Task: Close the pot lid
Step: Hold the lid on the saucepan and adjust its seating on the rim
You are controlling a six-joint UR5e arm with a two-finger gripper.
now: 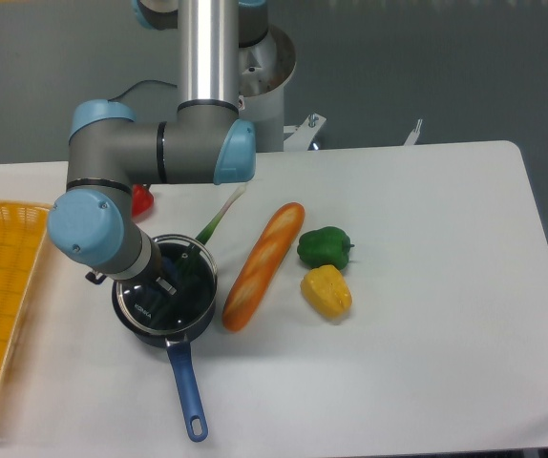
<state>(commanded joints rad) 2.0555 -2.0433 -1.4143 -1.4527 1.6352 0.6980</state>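
Round glass pot lid (pixel 180 286) with a metal rim is being seated over the small black saucepan (pixel 164 324) on the white desk (pixel 417 343); the hand (pixel 171 283) is being obscured, its grip undeterminable.

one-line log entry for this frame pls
phase: lid placement | lid: on pot | pincer: over lid, state unclear

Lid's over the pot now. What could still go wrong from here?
1. The lid may not be seated square on the pot; the wrist hides part of the rim, so a tilt cannot be ruled out.
2. The gripper is down at the lid; lifting away before release could drag it off.
3. The bread lies close beside the pot, so a shove sideways might knock it.
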